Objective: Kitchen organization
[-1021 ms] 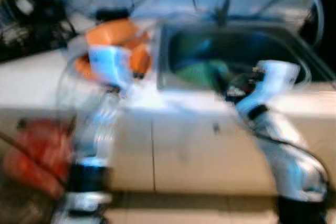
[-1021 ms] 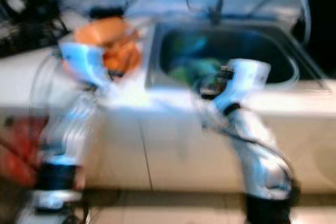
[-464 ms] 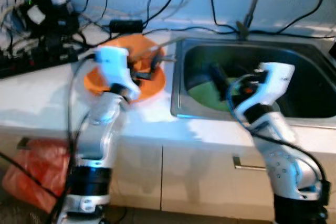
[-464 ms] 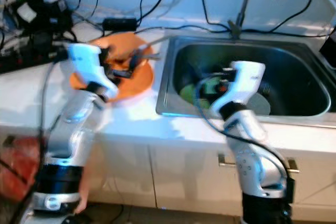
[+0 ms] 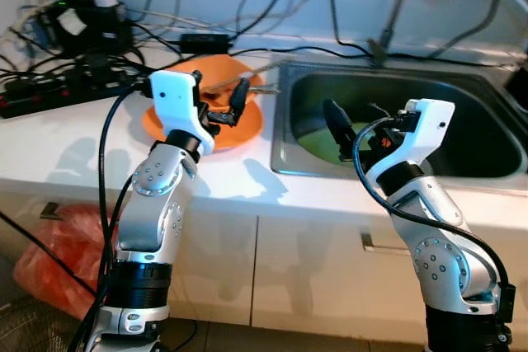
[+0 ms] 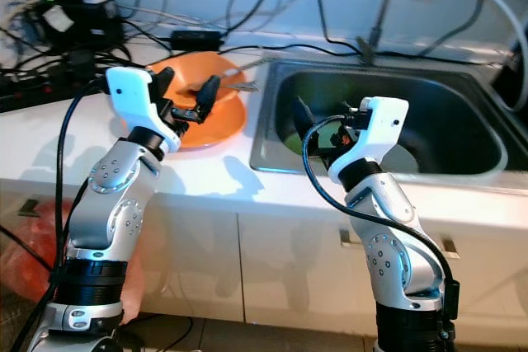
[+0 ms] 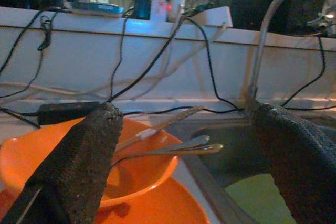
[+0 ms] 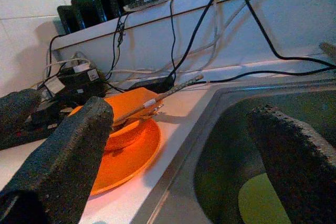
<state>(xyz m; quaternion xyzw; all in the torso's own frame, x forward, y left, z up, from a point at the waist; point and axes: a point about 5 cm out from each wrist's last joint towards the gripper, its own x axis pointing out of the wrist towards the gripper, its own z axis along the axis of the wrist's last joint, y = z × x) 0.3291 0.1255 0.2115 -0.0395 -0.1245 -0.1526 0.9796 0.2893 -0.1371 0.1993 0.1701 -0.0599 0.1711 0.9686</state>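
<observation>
Cables [image 5: 99, 47] tangle on the white counter's far left. Left gripper [image 5: 216, 103], its rough black fingers apart, hovers over a glossy orange bowl [image 7: 137, 174] on an orange plate [image 5: 238, 131], metal utensils [image 7: 173, 148] resting inside. Right gripper [image 8: 184, 150], fingers spread, hangs above the steel sink [image 5: 462, 113] holding a green plate [image 5: 318, 139].

No text, brand, number or sign can be read on anything here. The small white tags on the black power adapters [image 5: 82, 26] at the back of the white countertop [image 5: 58, 150] are too small and blurred to show any writing.
</observation>
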